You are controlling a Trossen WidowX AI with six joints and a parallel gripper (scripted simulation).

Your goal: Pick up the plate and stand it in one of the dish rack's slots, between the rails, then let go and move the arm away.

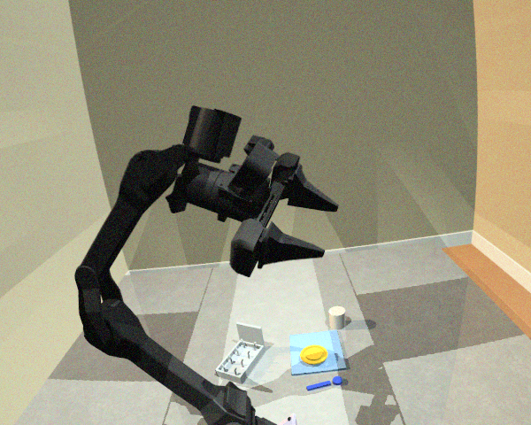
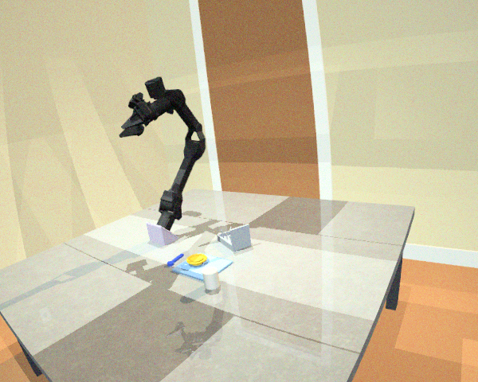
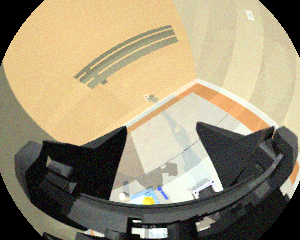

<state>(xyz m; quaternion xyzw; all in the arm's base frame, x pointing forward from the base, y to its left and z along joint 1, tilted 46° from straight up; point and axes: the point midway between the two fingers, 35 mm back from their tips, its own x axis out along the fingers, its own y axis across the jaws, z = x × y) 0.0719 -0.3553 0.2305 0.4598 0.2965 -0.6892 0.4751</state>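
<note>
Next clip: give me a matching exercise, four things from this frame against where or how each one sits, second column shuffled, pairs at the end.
Things:
1. plate
2. spoon
3. cup
4. end effector

States:
A. open, high above the table, holding nothing
B. lying flat on the blue mat
C. upright on the table, just off the mat's far corner in the top view
D. lying on the table beside the mat, on the opposite side from the cup

Pairs: 1-B, 2-D, 3-C, 4-A

The arm's base [image 1: 238,412] is cut off by the top view's lower edge.
</note>
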